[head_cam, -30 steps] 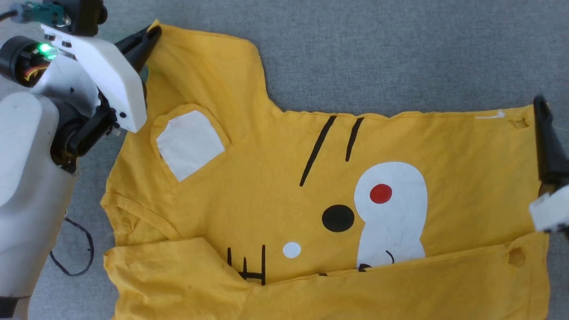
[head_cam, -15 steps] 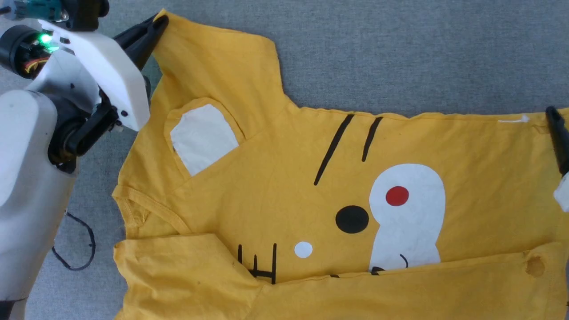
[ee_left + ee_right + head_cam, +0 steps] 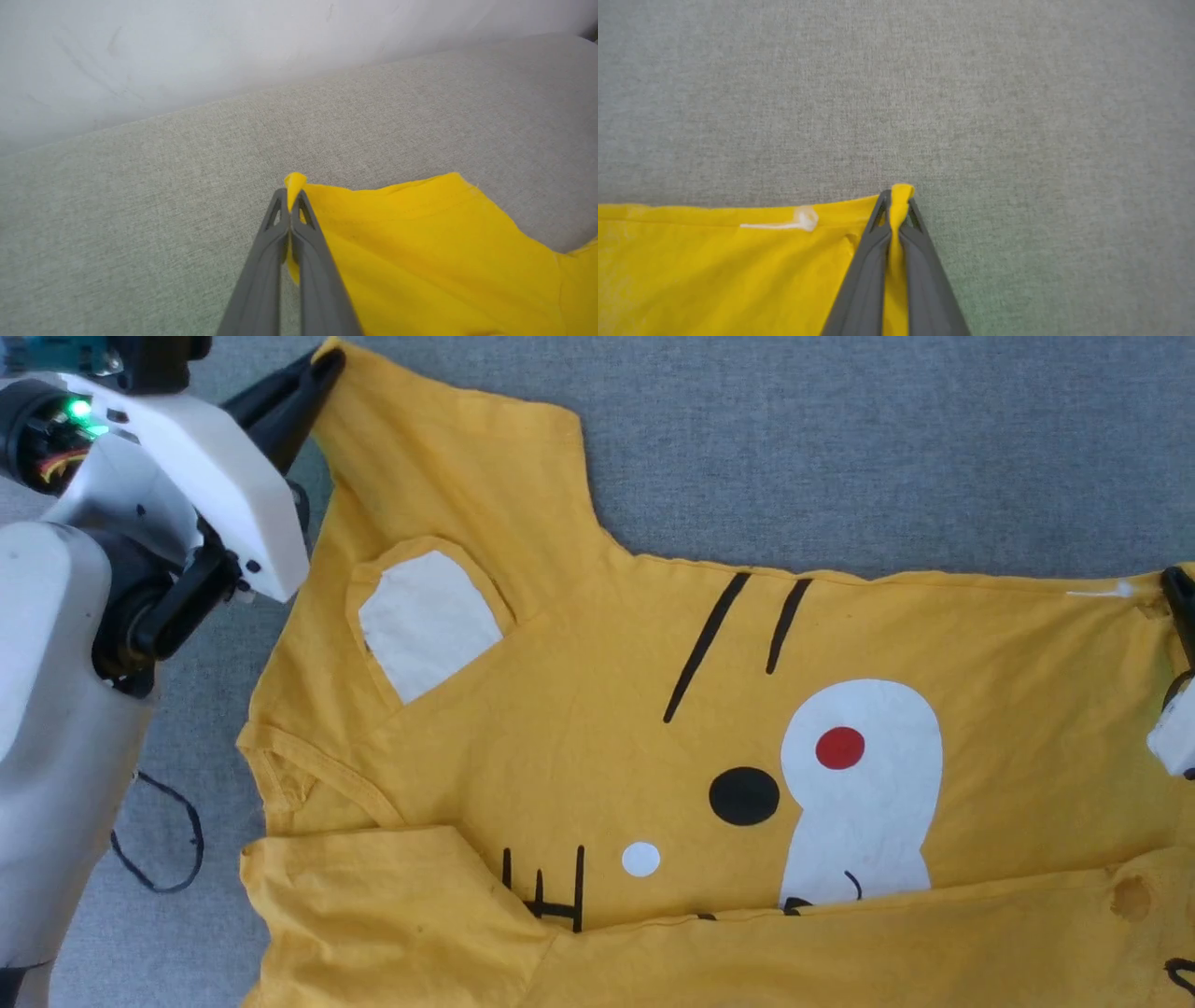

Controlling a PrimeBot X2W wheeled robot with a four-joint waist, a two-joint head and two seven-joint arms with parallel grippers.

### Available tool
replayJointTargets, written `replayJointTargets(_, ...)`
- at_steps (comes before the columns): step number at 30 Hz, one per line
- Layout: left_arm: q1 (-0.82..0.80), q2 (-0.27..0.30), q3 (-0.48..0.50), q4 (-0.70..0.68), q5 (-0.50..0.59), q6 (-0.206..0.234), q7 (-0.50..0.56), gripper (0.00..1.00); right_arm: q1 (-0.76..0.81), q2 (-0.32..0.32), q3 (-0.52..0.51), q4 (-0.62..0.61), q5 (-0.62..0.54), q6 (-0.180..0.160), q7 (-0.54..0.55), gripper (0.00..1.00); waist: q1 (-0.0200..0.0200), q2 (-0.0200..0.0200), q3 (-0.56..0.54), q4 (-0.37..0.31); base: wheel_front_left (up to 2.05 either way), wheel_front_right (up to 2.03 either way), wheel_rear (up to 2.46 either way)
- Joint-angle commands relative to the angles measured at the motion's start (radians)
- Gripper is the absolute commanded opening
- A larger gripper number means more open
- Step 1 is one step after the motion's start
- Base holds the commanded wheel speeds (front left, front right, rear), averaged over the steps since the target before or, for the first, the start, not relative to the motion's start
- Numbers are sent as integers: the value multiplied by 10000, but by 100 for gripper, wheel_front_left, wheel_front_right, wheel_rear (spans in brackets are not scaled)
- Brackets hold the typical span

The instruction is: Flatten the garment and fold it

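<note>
The garment (image 3: 579, 709), a bright yellow T-shirt with a white patch, a red spot and dark lines, lies spread on grey fabric, its near edge folded over. My left gripper (image 3: 322, 364) is shut on the far corner of a sleeve, at the head view's upper left. The left wrist view shows the pinched garment (image 3: 420, 242) poking out between my left gripper (image 3: 293, 193) tips. My right gripper (image 3: 1178, 583) sits at the right edge, shut on the garment's far right corner. In the right wrist view, yellow garment (image 3: 714, 261) bunches between my right gripper (image 3: 899, 196) tips.
A grey cloth surface (image 3: 840, 448) lies under and beyond the garment. A pale wall (image 3: 187, 56) rises behind it in the left wrist view. A dark cable loop (image 3: 159, 840) lies at the left by my arm. Small holes (image 3: 1130, 896) mark the folded near edge.
My right gripper has shut on the garment's far right corner. The head view has shifted, so the garment sits further right in it. My left gripper keeps its hold on the sleeve.
</note>
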Motion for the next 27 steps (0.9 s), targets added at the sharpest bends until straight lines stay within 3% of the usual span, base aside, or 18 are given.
replayJointTargets(1, 42, -19, 146, -50, -29, 86, -289, 0, -118, 14, 3, 51, -54, -9, -184, 0, -1, 0, -155, -22, 0, 0, 0)
replayJointTargets(12, 1894, 197, 1086, -1351, -322, 360, -2455, 0, 653, 167, -669, -210, -22, -9, -1361, 0, -1, 0, -1771, 262, 0, 0, 0)
replayJointTargets(22, 6089, 604, 1953, -3723, -903, 1446, -3538, 0, 2797, 662, -838, -611, 288, -9, -1982, 0, -1, 0, -3233, 575, 0, 0, 0)
replayJointTargets(27, 8225, 401, 2123, -4220, -1271, 1924, -4023, 0, 3898, 867, -826, -506, 652, -9, -2211, 0, -1, 0, -3679, 623, 0, 0, 0)
